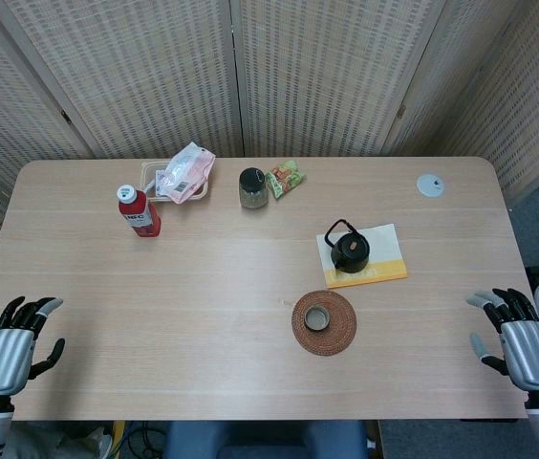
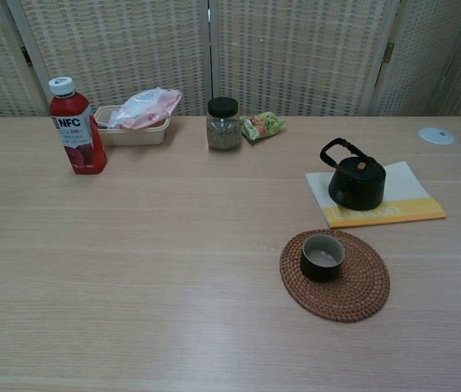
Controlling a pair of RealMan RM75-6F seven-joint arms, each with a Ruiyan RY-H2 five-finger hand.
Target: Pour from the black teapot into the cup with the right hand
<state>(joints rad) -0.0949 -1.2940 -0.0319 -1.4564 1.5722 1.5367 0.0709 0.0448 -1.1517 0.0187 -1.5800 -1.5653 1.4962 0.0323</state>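
On the right half of the table (image 1: 203,287) sits the black teapot (image 1: 350,252), a squat, dark, matte pot with a thin looping handle arched over its lid and a small pale knob on top. It rests upright on a white and yellow cloth (image 1: 384,258), near that cloth's left edge. Just in front of it, closer to the robot, the cup (image 1: 318,316) stands upright at the centre of a round woven coaster (image 1: 341,330); the cup is short, dark outside and lighter within. Teapot and cup are near each other but apart.

Both hands lie at the near corners of the table, well apart from the teapot. The right hand (image 1: 516,337) hovers at the table's right edge with fingers spread and nothing in them. The left hand (image 1: 13,339) is at the left edge, likewise spread and holding nothing. Neither hand appears in the chest view.

Farther back, a red juice bottle (image 1: 139,211) with a white cap stands upright at the left. Beside it a shallow tray (image 1: 150,174) holds a pink and white packet (image 1: 186,172). A glass jar (image 1: 252,188) with a black lid stands near the middle, with a green snack packet (image 1: 286,178) just beside it. A small white disc (image 1: 430,185) lies at the far right.

The tabletop is pale wood grain with rounded corners. Woven folding screens (image 1: 327,67) close off the room behind it.
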